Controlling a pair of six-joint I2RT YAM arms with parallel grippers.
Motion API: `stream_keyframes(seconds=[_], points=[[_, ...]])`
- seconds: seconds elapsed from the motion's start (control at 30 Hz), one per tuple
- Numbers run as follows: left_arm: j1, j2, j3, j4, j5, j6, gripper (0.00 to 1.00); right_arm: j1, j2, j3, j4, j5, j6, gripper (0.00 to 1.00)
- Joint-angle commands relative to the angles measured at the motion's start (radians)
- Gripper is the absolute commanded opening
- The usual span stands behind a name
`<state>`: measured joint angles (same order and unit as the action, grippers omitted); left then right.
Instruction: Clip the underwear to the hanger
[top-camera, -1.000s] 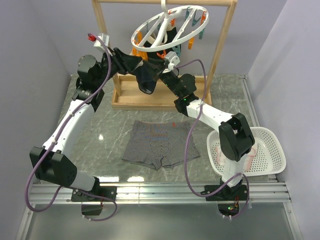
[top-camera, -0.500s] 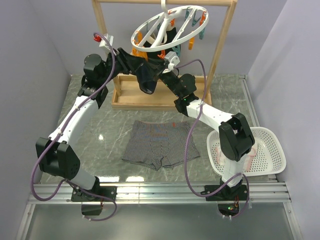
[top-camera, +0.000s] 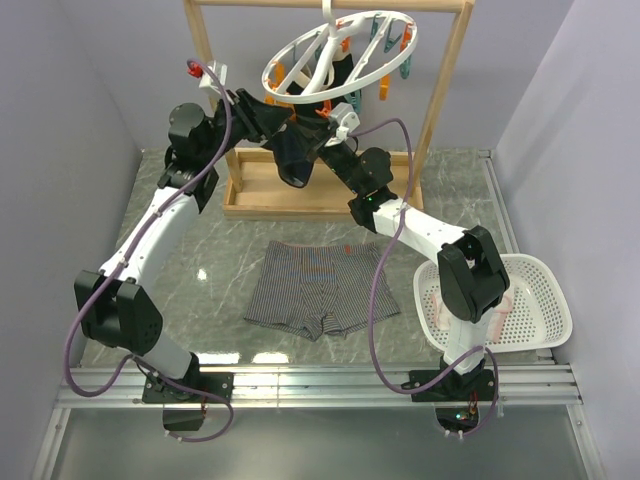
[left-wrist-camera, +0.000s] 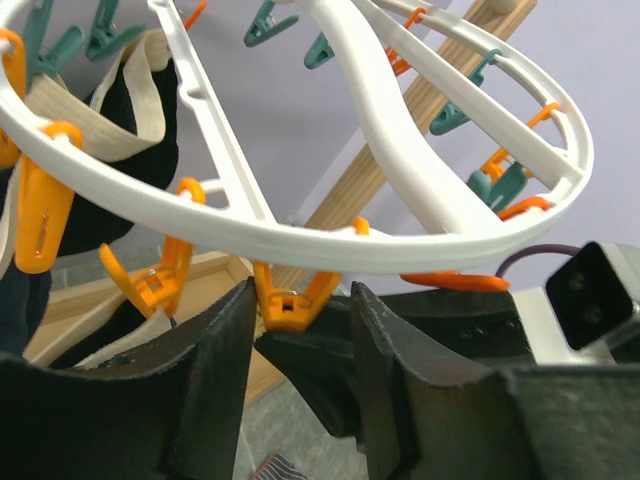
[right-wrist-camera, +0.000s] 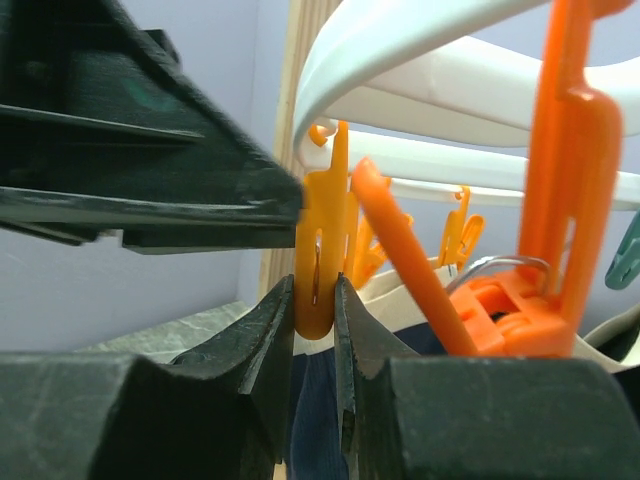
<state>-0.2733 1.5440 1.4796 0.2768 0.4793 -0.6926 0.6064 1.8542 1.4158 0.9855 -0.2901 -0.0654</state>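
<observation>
- At the centre of the surface (top-camera: 200, 240), the underwear (top-camera: 318, 290) lies flat, with its waistband edge toward 12 o'clock and its legs toward 6 o'clock.
- Expected handling: light, soft and limp, so it will likely sag and fold when lifted. Take hold at the waistband near a corner, where the thicker hem should resist slipping.
- The hanger (left-wrist-camera: 400, 245) hangs at 12 o'clock of the underwear, raised and well apart from it.
- Left tool (left-wrist-camera: 300, 292): the jaws stand apart astride an orange pin (left-wrist-camera: 290, 312). They do not press it.
- Right tool (right-wrist-camera: 315, 292): closed on the same orange pin (right-wrist-camera: 320, 230).
- Both tools are at the hanger, and neither touches the underwear.
</observation>
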Motion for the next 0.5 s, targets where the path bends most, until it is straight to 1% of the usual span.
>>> stream_keyframes(seconds=[0.0,0.07,0.37,0.43,0.47], points=[[-0.02,0.011,0.065,0.048,-0.025,0.028,0.47,0.032,-0.024,0.003,0.019,-0.057,0.001,0.0],[-0.023,0.016,0.067,0.055,-0.034,0.031,0.45,0.03,-0.027,-0.001,0.022,-0.058,0.003,0.0],[-0.027,0.022,0.074,0.097,-0.047,0.031,0.45,0.032,-0.029,-0.006,0.024,-0.066,0.004,0.0],[-0.027,0.024,0.076,0.101,-0.048,0.028,0.44,0.033,-0.029,-0.009,0.024,-0.066,0.003,0.0],[-0.027,0.024,0.077,0.101,-0.05,0.027,0.41,0.035,-0.03,-0.012,0.024,-0.066,0.001,0.0]])
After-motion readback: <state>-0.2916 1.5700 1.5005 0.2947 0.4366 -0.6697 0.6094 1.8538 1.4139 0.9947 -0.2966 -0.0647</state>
